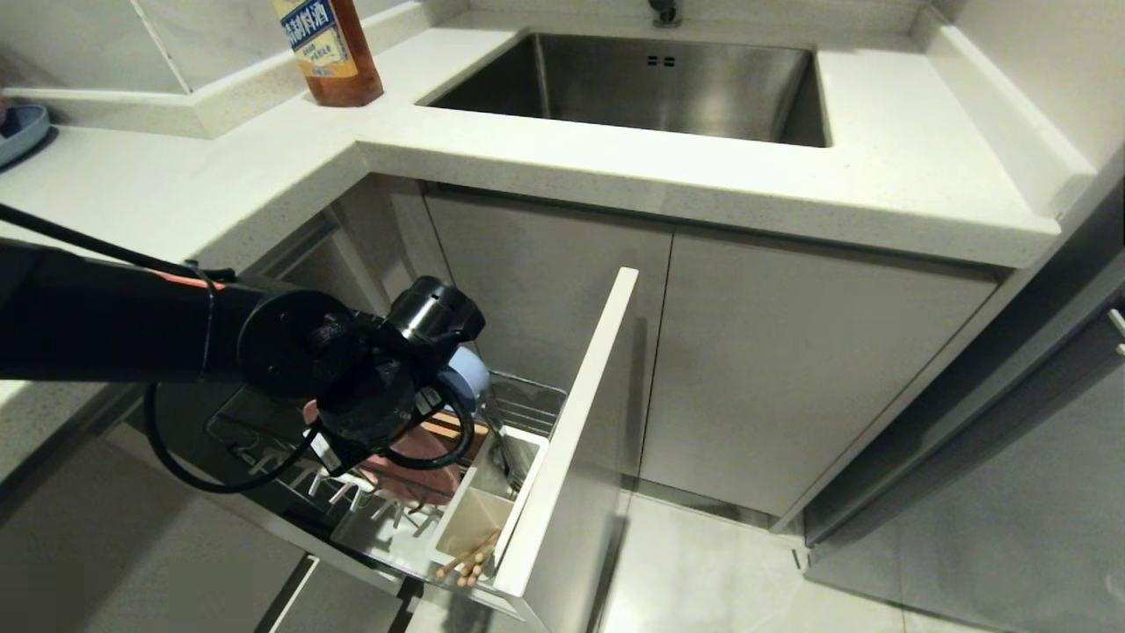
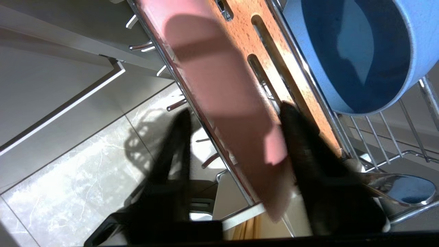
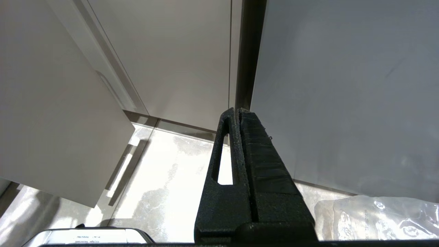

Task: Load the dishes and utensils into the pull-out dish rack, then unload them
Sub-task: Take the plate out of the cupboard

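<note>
The pull-out dish rack [image 1: 527,400] stands drawn out from under the table [image 1: 615,167], its pale front panel [image 1: 562,457] upright. A pink plate [image 2: 223,85] stands on edge along the rack's slotted wooden strip [image 2: 271,55]. Just beside the strip, a light-blue bowl [image 2: 360,51] lies tipped on its side on the chrome wires. The white utensil cup [image 1: 483,510] sits against the front panel, with wooden chopsticks [image 1: 470,558] poking out of its near end and a metal spoon [image 2: 401,187] nearby. On the table itself stand an amber bottle [image 1: 330,48] and, at the far left edge, a blue dish [image 1: 19,132].
</note>
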`<state>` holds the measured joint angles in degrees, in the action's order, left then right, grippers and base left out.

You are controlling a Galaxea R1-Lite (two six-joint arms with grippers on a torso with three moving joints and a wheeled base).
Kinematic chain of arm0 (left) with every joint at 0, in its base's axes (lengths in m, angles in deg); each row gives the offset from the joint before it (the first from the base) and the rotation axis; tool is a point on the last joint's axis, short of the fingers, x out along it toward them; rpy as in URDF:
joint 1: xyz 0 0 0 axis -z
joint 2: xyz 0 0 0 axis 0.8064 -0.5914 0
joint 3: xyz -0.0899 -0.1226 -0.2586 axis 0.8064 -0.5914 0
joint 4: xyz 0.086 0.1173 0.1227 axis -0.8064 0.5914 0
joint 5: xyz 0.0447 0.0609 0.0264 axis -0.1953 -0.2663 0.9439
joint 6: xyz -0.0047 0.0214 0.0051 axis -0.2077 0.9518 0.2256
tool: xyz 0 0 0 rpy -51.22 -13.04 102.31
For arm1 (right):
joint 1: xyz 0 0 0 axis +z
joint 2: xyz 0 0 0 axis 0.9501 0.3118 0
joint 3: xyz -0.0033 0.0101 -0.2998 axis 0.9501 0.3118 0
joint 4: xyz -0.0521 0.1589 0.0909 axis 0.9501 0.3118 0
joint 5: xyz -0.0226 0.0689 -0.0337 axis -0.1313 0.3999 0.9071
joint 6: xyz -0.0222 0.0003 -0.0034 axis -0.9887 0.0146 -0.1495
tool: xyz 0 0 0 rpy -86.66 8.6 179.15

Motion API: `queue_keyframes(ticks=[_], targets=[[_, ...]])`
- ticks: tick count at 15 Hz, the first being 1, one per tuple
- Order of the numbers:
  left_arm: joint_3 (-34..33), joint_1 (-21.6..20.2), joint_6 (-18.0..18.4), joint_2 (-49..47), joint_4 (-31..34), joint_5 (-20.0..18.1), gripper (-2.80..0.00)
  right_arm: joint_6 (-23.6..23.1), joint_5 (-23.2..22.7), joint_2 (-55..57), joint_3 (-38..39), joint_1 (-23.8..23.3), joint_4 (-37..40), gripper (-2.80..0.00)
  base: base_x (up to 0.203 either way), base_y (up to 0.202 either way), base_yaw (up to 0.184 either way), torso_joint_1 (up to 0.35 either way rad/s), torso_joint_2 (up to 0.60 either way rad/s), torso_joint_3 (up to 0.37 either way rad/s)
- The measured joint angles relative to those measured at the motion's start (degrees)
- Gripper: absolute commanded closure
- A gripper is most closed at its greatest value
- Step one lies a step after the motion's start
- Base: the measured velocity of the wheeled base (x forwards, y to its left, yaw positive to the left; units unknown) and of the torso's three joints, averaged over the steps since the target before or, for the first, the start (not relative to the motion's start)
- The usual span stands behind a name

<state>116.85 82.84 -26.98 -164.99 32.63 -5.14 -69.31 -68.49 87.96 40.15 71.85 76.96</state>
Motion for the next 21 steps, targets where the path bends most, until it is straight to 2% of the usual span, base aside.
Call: queue_keyframes(ticks=[10,21], targets=[[0.0,0.3,0.0,1.3,0.0,0.0,0.0,0.0,0.0,0.0,0.0,0.0,0.0,0.0,0.0,0.0,0.0,0.0,0.0,0.0],[-0.2,4.0,0.8,10.4,0.8,0.0,0.0,0.0,0.0,0.0,0.0,0.0,0.0,0.0,0.0,0.0,0.0,0.0,0.0,0.0]])
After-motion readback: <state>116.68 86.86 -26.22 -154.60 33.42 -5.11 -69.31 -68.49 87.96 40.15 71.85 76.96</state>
